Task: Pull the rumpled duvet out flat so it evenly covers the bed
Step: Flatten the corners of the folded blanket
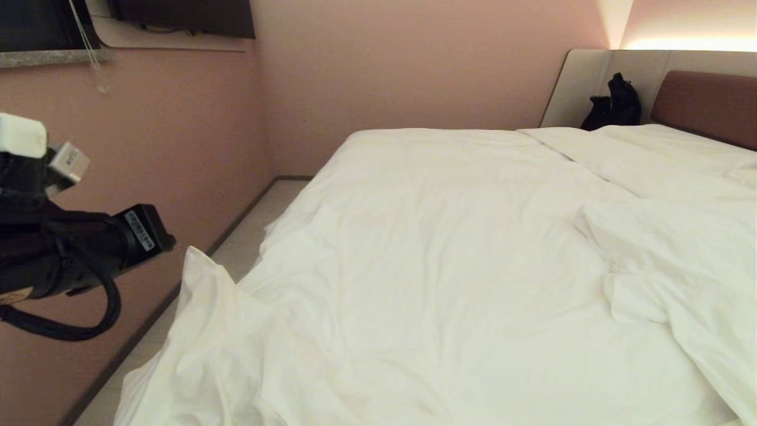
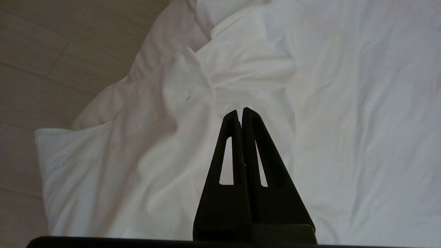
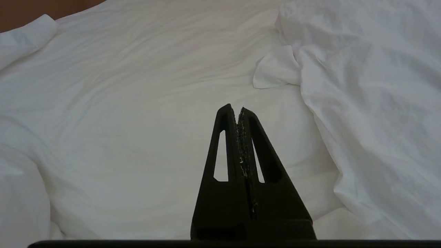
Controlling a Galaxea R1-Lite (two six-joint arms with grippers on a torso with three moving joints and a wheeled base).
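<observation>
Plainly, the coming move turns on the rumpled near-left corner of the duvet (image 1: 195,331), which spills off the bed (image 1: 704,100) toward the floor (image 1: 254,236) on the robot's left. That corner lies below and ahead of the left gripper (image 2: 240,111), whose jaws are pressed together with nothing between them. In the left wrist view the closed tips hover over the creased cloth, apart from it, with the hemmed edge (image 2: 51,131) of the duvet hanging over the floor boards off to one side. So the left arm (image 1: 71,248) looks the nearer one for this corner, and by my judgement the jaws must first part before they can take any fabric.

The right gripper (image 3: 238,107) is likewise closed on nothing, short of the middle of the bed. Its view shows what the left wrist view does not: a folded-back flap (image 3: 275,70) of the duvet, lying over the smoother white spread. The head view adds the long run of the bed toward the reddish-brown headboard (image 1: 709,106), the pillows (image 1: 668,148) and a black bag (image 1: 615,103) near the bed's far corner, yet of the two grippers shows only the left.
</observation>
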